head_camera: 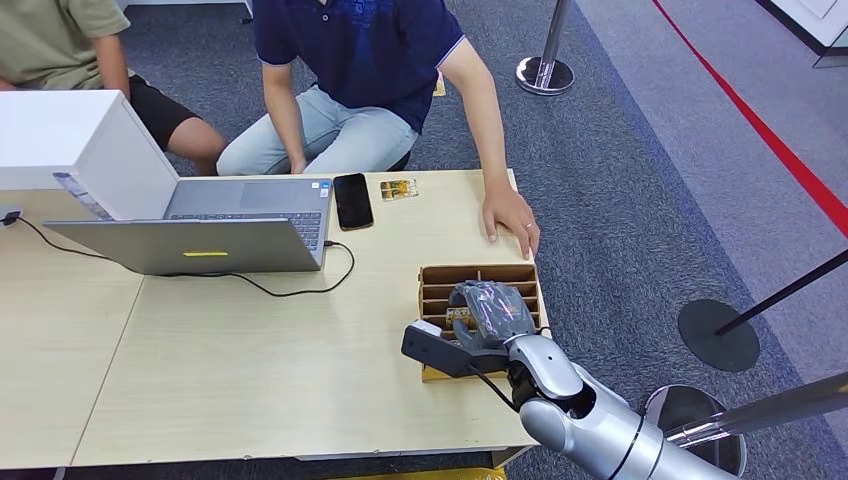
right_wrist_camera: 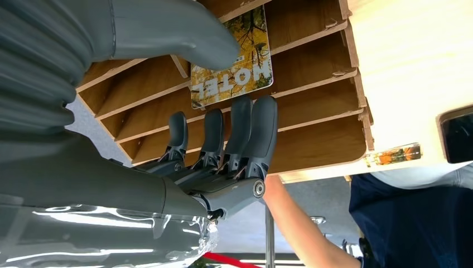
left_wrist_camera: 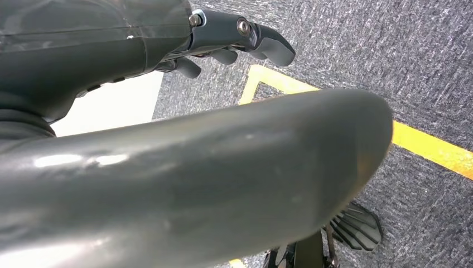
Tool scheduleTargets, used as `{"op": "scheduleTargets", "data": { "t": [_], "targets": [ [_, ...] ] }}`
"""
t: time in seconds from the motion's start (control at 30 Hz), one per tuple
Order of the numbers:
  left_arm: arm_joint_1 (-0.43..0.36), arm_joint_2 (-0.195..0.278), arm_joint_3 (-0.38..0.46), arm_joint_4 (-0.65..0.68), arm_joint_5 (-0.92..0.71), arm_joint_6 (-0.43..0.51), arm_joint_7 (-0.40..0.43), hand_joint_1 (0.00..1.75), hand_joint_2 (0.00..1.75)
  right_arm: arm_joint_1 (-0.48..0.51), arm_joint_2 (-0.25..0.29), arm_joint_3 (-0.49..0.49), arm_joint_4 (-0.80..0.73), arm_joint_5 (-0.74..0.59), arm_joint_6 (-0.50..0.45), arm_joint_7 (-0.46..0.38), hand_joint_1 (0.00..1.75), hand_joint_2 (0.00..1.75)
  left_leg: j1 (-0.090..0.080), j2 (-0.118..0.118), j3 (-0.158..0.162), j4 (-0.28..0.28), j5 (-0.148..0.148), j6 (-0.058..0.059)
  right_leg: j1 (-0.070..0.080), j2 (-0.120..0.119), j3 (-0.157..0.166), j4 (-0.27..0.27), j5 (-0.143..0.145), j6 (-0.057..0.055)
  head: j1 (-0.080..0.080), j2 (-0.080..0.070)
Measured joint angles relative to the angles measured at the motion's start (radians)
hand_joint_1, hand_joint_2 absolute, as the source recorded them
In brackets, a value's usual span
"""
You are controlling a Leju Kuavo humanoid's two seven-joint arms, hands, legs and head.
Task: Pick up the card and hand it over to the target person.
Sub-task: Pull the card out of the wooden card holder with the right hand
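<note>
The card (right_wrist_camera: 231, 61) is showing a yellow autumn-tree picture with pale lettering, and it is lying in one slot of the brown slotted wooden rack (head_camera: 480, 274) near the tabletop's (head_camera: 260, 370) right edge. The right hand (head_camera: 490, 312) is reaching into the rack, its thumb lying on the card and its fingers (right_wrist_camera: 245, 134) stretched along the slots, gripping nothing. The left hand (left_wrist_camera: 234, 39) is hanging over carpet, fingers loosely apart and empty. One laptop (head_camera: 215, 225), one phone (head_camera: 352, 200) and a second card (head_camera: 398, 188) are lying beyond. Two people are sitting behind; one person's hand (head_camera: 510, 218) is resting on the tabletop.

rack (head_camera: 478, 276): matt wood | card (right_wrist_camera: 231, 58): glossy print | table (head_camera: 250, 360): smooth woodgrain
</note>
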Motion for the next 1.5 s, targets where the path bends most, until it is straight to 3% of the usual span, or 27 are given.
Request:
{"op": "scheduleTargets", "data": {
  "t": [1.03, 1.17, 1.3, 1.5],
  "targets": [
    [-0.001, 0.002, -0.005, 0.001, -0.006, 0.006, -0.011, 0.00, 0.00, -0.004, -0.008, 0.012, -0.016, -0.007, 0.029, 0.000, 1.05, 1.75, 0.000, 0.000, 0.000, 0.000, 0.000, 0.000, 0.000, 0.000, 0.000, 0.000, 0.000, 0.000, 0.000, 0.000],
    [-0.001, 0.004, -0.006, 0.000, -0.008, 0.007, -0.017, 0.00, 1.75, 0.002, -0.012, 0.010, -0.025, -0.009, 0.030, 0.002, 1.20, 1.75, 0.000, 0.000, 0.000, 0.000, 0.000, 0.000, 0.000, 0.000, 0.000, 0.000, 0.000, 0.000, 0.000, 0.000],
    [-0.001, 0.005, -0.006, 0.000, -0.008, 0.008, -0.021, 0.00, 1.75, 0.002, -0.010, 0.007, -0.024, -0.010, 0.027, 0.003, 1.49, 1.75, 0.000, 0.000, 0.000, 0.000, 0.000, 0.000, 0.000, 0.000, 0.000, 0.000, 0.000, 0.000, 0.000, 0.000],
    [0.000, 0.005, -0.007, -0.002, -0.010, 0.002, -0.025, 0.00, 1.75, 0.003, -0.009, 0.007, -0.024, -0.010, 0.027, 0.003, 1.51, 1.75, 0.000, 0.000, 0.000, 0.000, 0.000, 0.000, 0.000, 0.000, 0.000, 0.000, 0.000, 0.000, 0.000, 0.000]
  ]
}}
